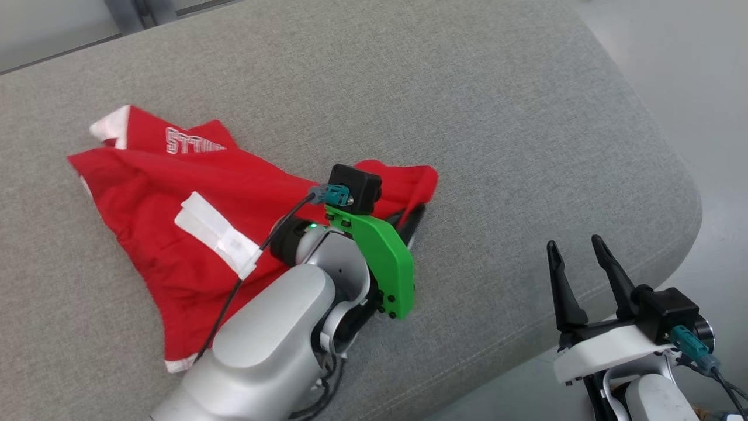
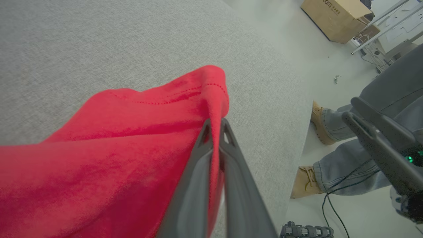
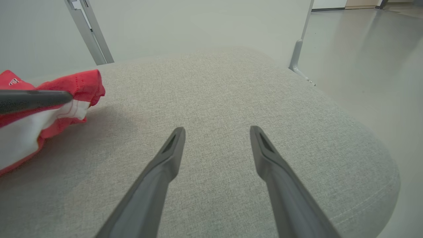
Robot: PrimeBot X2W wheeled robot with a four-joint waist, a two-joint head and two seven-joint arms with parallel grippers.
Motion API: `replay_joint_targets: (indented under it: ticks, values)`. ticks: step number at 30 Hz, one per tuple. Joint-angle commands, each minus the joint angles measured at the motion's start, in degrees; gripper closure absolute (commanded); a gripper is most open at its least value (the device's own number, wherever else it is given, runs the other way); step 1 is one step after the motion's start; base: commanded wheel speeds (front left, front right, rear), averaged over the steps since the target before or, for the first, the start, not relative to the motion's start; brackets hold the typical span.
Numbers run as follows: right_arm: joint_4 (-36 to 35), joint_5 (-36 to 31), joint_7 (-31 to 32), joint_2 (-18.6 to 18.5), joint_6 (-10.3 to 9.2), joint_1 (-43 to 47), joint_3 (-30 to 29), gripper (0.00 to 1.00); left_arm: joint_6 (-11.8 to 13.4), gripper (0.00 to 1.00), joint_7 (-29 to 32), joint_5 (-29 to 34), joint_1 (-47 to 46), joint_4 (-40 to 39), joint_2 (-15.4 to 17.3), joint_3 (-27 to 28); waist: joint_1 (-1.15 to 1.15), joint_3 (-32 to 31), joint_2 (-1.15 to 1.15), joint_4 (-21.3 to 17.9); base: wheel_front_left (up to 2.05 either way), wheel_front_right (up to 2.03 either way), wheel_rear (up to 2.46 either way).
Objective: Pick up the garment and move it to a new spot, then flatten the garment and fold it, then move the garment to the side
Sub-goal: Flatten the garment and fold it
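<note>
On the grey cushion [image 1: 467, 117], toward its left side, the red garment [image 1: 175, 199] lies crumpled. A fold at its right edge is pinched tight in the closed left tool [image 2: 216, 125]. Near the cushion's front edge, the right tool [image 3: 216, 132] hovers with its fingers spread wide, holding nothing.

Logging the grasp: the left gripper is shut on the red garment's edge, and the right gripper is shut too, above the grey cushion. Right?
Not quite: the right wrist view shows the right gripper open, its jaws spread wide above the grey cushion. The left gripper is indeed shut on the edge of the red garment.
</note>
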Motion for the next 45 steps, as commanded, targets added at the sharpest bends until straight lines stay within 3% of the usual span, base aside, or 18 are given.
replay_joint_targets:
  ticks: [1,5,8,9,10,11,14,20,26,30,37,40,45]
  values:
    - [0.1,-0.6,-0.2,-0.1,-0.06,0.0,0.4,0.00,-2.0,1.00,0.4,-3.8,1.9,-1.5,-1.2,1.5,0.00,0.0,0.00,0.4,0.00,0.00,0.00]
    - [0.2,-0.8,-0.2,-0.1,-0.06,-1.0,1.6,0.00,-5.6,1.00,2.1,-12.9,4.4,-2.2,-2.5,5.5,0.00,0.7,0.00,0.4,0.00,0.00,0.00]
    - [0.2,-0.7,-0.2,-0.1,-0.06,-1.6,2.5,0.00,-4.9,1.00,0.5,-11.4,2.6,1.4,-1.2,6.2,0.00,1.6,0.00,-0.2,0.00,0.00,0.00]
    - [0.2,-0.7,-0.2,-0.1,-0.06,-1.8,2.7,0.00,-4.6,0.80,-0.6,-9.4,1.6,2.9,-0.5,5.8,0.00,1.9,0.00,-0.3,0.00,0.00,0.00]
    - [0.2,-0.9,-0.2,-0.1,-0.06,-1.8,2.7,0.00,-4.1,0.35,-1.8,-8.0,1.0,4.6,-0.2,5.3,0.00,2.0,0.00,-0.4,0.00,0.00,0.00]
    - [0.2,-1.0,-0.2,-0.1,-0.06,-1.8,2.7,0.00,-3.6,0.00,-2.8,-6.2,0.4,6.2,0.1,4.6,0.00,2.3,0.00,-0.6,0.00,0.00,0.00]
    - [0.3,-1.2,-0.2,-0.1,-0.06,-1.4,2.7,0.00,-2.9,0.00,-5.2,-2.3,-1.7,10.4,0.6,2.9,0.00,2.7,0.00,-0.7,0.00,0.00,0.00]
    - [0.6,-1.6,-0.2,-0.1,-0.06,-1.1,2.3,0.00,-5.1,0.00,-8.3,-1.3,-4.5,13.4,-1.9,2.1,0.00,3.0,0.00,0.0,0.00,0.00,0.00]
    - [0.4,-1.9,-0.2,-0.1,-0.06,-2.1,3.0,0.00,-1.9,0.00,-12.1,6.5,-7.5,18.3,-1.8,-2.6,0.00,2.6,0.00,0.7,0.00,0.00,0.00]
    - [0.0,-3.0,-0.2,-0.1,-0.06,-2.1,2.4,0.00,-1.9,0.00,-14.0,7.5,-8.3,20.0,-2.6,-3.4,0.00,1.5,0.00,1.7,0.00,0.00,0.00]
    - [-3.5,-6.1,-0.2,-0.1,-0.06,-0.3,-0.4,0.00,-0.6,0.00,-20.1,7.1,-7.4,13.0,-2.5,-1.5,0.00,-2.2,0.00,6.0,0.00,0.00,0.00]
    - [-5.7,-7.9,-0.2,-0.1,-0.06,0.6,-2.3,0.00,0.2,0.00,-22.1,6.0,-4.1,6.8,-0.3,-0.3,0.00,-4.6,0.00,9.1,0.00,0.00,0.00]
    - [-9.1,-11.2,-0.2,-0.2,-0.07,2.0,-3.5,0.00,5.3,0.00,-24.3,6.1,3.5,-4.0,7.0,2.1,0.00,-8.5,0.00,13.8,0.00,0.00,0.00]
